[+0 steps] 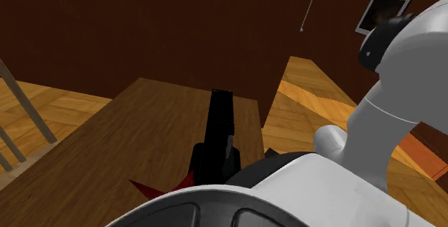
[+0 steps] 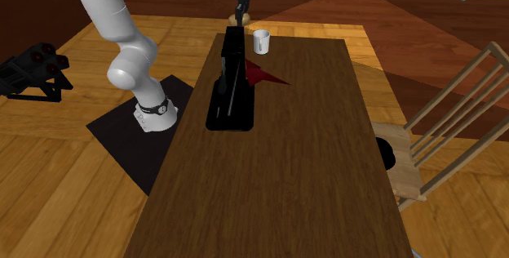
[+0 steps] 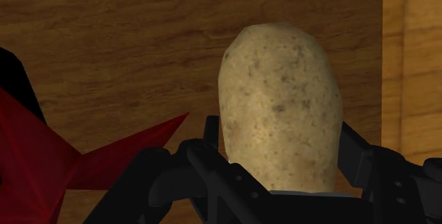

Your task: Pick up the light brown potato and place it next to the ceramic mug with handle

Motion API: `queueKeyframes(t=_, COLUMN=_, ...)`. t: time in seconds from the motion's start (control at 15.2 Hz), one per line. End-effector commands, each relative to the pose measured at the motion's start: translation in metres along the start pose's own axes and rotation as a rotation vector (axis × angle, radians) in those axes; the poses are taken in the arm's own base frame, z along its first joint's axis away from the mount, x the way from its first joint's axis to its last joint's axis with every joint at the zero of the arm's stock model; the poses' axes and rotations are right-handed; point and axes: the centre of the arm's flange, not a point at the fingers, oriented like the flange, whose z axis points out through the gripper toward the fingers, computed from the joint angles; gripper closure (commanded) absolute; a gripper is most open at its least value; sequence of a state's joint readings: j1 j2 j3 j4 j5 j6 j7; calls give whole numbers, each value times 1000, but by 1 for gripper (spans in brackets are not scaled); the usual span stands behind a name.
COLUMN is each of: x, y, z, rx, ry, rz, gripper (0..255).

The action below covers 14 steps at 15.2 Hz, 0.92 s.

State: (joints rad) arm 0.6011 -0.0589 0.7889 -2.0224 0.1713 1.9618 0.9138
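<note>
Black hand point(image 3: 280, 144) clamped around an upright light brown potato point(image 3: 280, 102), near the bench point(image 2: 310, 150) edge where a white mug point(image 2: 261, 42) stands.

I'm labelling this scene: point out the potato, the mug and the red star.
potato point(image 3: 280, 109), wrist view, middle of its skin
mug point(image 2: 261, 42), second exterior view, its white side
red star point(image 3: 49, 155), wrist view, its flat middle

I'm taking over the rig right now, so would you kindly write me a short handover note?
Gripper: fingers shut on the potato.
Potato: held at the far end of the table in the second exterior view, just left of the white mug standing there.
Done: the grasp.
Left: set the potato down beside the mug and open the fingers.
</note>
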Motion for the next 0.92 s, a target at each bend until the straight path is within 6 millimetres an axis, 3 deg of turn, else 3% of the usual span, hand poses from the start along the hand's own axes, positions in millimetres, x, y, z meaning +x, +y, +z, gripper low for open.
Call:
queueKeyframes(t=0.0, x=1, y=0, z=11, rx=0, ry=1, rz=0, gripper=255)
queueKeyframes(t=0.86, x=8, y=4, z=79, rx=0, ry=1, rz=0, gripper=255)
